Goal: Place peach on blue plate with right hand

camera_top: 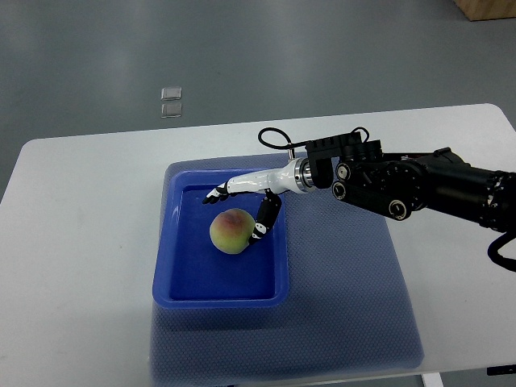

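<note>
A yellow-green peach [230, 233] with a pink blush lies inside the blue plate [179, 274], a shallow rectangular tray, a little right of its middle. My right hand [236, 213] reaches in from the right and hovers over the peach's far right side. Its white fingers [216, 194] stretch out past the far side of the peach without touching it. The dark thumb [264, 219] hangs down by the fruit's right side, at or just off its skin. The hand is open and holds nothing. My left arm does not show.
The plate sits on a blue mesh mat [347, 306] spread over the white table [72, 242]. The bulky black right forearm [403, 184] stretches over the mat's right part. Two small clear objects [171, 101] lie on the grey floor beyond the table.
</note>
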Controlling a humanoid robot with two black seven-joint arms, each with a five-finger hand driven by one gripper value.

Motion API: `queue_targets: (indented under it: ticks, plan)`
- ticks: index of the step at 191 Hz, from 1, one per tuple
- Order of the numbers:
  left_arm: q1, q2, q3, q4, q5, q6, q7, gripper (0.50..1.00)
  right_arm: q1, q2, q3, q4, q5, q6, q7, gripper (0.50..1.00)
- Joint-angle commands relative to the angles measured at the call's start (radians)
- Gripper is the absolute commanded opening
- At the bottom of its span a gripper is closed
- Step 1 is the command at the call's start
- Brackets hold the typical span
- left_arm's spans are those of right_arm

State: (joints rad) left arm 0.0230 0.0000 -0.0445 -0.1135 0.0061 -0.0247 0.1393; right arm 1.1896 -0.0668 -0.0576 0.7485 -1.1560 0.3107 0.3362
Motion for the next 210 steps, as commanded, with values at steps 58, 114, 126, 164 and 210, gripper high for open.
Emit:
queue_targets:
  ticks: [58, 114, 126, 164, 210]
  plan:
    - [0.000, 0.000, 0.000, 0.000, 0.000, 0.000, 0.000, 1.000, -0.016, -0.087, 0.177, 0.000, 0.202, 0.062, -0.002, 0.928]
    - [0.000, 0.000, 0.000, 0.000, 0.000, 0.000, 0.000, 1.000, -0.205, -0.140, 0.430, -0.003, 0.348, 0.062, -0.002, 0.928]
    - [0.000, 0.000, 0.000, 0.000, -0.002, 0.000, 0.000, 1.000, -0.240, -0.142, 0.479, -0.006, 0.369, 0.073, -0.005, 0.928]
    - [0.000, 0.000, 0.000, 0.000, 0.000, 0.000, 0.000, 1.000, -0.311, -0.134, 0.570, -0.046, 0.565, 0.074, -0.088, 0.928]
    - [0.000, 0.000, 0.000, 0.000, 0.000, 0.000, 0.000, 1.000, -0.334, -0.128, 0.571, -0.138, 0.903, 0.070, -0.148, 0.928]
